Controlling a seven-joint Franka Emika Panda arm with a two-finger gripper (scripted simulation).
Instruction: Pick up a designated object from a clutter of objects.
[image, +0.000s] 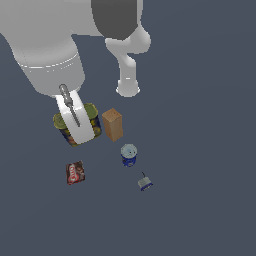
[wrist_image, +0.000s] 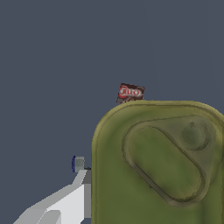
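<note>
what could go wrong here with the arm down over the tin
1. The tan block stands close beside the tin; a finger coming down on that side, or a sideways lift, could knock it over.
2. In the wrist view only one finger shows next to the tin, so how the gripper sits on it can't be told; an off-centre hold on the rounded sides might slip.

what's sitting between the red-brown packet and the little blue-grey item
Nothing. In the exterior view the floor between the red-brown packet and the blue-grey item is bare; the blue cup stands above that line.
</note>
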